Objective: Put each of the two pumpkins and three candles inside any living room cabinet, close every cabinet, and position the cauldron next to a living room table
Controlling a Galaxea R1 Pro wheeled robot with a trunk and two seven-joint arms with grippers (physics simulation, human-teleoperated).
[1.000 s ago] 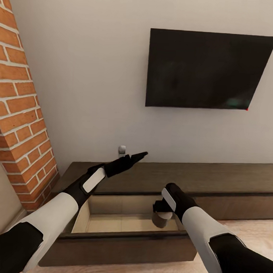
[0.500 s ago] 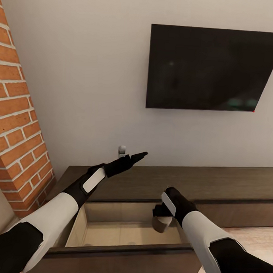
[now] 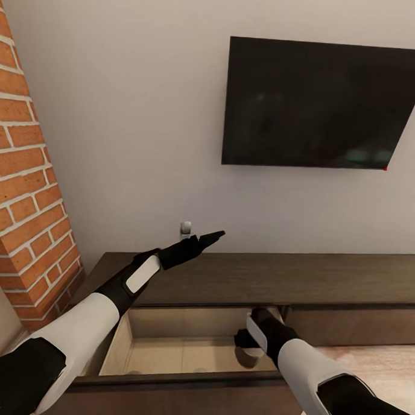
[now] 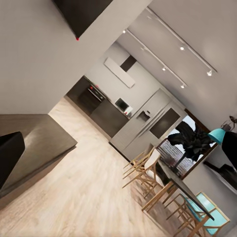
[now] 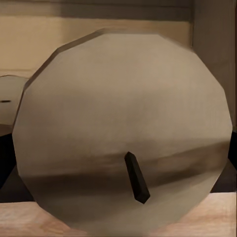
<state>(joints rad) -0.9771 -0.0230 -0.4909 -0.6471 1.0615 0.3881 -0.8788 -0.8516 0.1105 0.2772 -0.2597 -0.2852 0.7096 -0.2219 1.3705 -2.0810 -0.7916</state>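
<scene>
The long dark-brown cabinet [image 3: 337,279] runs along the wall, with one drawer [image 3: 177,356] pulled out to show its pale beige inside. My right gripper [image 3: 247,349] reaches down into that drawer at its right end and is shut on a grey-beige candle [image 3: 248,358]. In the right wrist view this candle [image 5: 123,133] shows its round top and dark wick up close, with dark fingers at both sides. A second candle [image 5: 7,101] stands beside it in the drawer. My left gripper [image 3: 209,236] hangs open above the cabinet top, holding nothing.
A black TV [image 3: 314,103] hangs on the wall above the cabinet, and a brick column [image 3: 27,187] stands at the left. A small grey piece is part of my left gripper. The left wrist view looks across wood floor to a dining table with chairs [image 4: 168,185].
My right gripper has sunk lower into the open drawer with the candle. The left arm has kept its pose. The head view shifted slightly before the last half second.
</scene>
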